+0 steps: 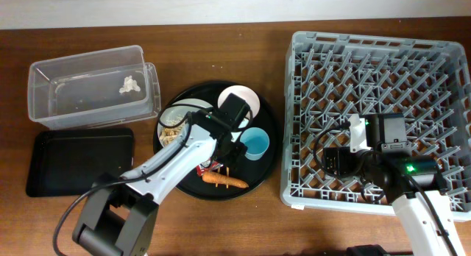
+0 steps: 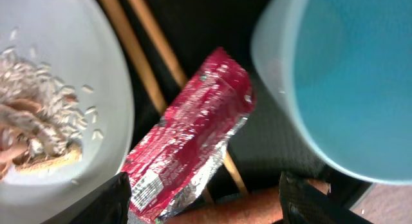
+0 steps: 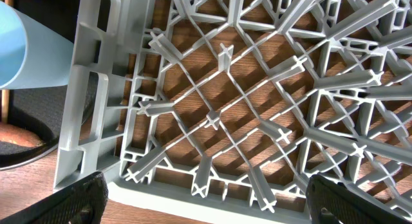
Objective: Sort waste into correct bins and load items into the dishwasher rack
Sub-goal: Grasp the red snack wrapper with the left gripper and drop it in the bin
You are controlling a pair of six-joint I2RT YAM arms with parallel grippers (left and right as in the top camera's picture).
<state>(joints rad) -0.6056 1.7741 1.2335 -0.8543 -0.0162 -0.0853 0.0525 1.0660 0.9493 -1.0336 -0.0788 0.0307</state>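
My left gripper (image 1: 224,154) is open and hangs low over the round black tray, with the red snack wrapper (image 2: 190,140) between its fingers (image 2: 206,208). Under the wrapper lie two wooden chopsticks (image 2: 138,56). The orange carrot (image 1: 224,181) lies just in front. The grey-green plate (image 2: 58,89) holds beige food scraps (image 2: 32,127). The light blue cup (image 1: 255,143) and the white-pink bowl (image 1: 241,100) stand on the same tray. A white tissue (image 1: 131,84) lies in the clear tub (image 1: 44,94). My right gripper (image 3: 206,198) is open and empty over the dishwasher rack (image 1: 302,57), near its front left corner.
The shallow black rectangular tray (image 1: 77,160) lies in front of the clear tub at the left. The round black tray (image 1: 268,164) sits between the bins and the rack. The rack's upright pegs (image 3: 212,118) stand right under my right gripper.
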